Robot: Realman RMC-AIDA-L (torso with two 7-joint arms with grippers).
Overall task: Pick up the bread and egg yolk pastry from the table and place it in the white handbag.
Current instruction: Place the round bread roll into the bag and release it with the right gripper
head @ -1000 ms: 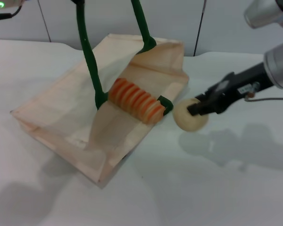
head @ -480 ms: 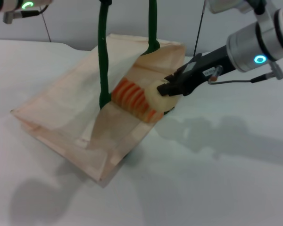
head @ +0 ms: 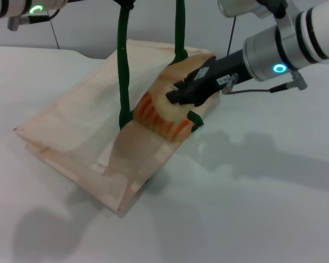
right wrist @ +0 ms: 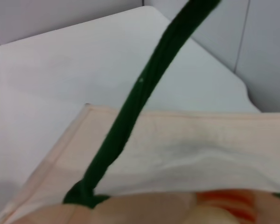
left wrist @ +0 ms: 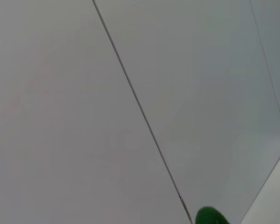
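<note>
The white handbag lies on its side on the table, mouth toward the right. Its two dark green handles rise taut to the top edge, where my left gripper holds them up. The striped orange bread rests just inside the mouth. My right gripper reaches into the opening, shut on the egg yolk pastry, which sits right above the bread. The right wrist view shows a handle, the bag's fabric, a strip of bread and a pale edge of the pastry.
The white table spreads out in front and to the right of the bag. A grey panelled wall stands behind it. My right arm slants in from the upper right.
My right gripper has carried the pastry from beside the bag leftward and up into the bag's mouth, over the bread. The handles have shifted a little to the right.
</note>
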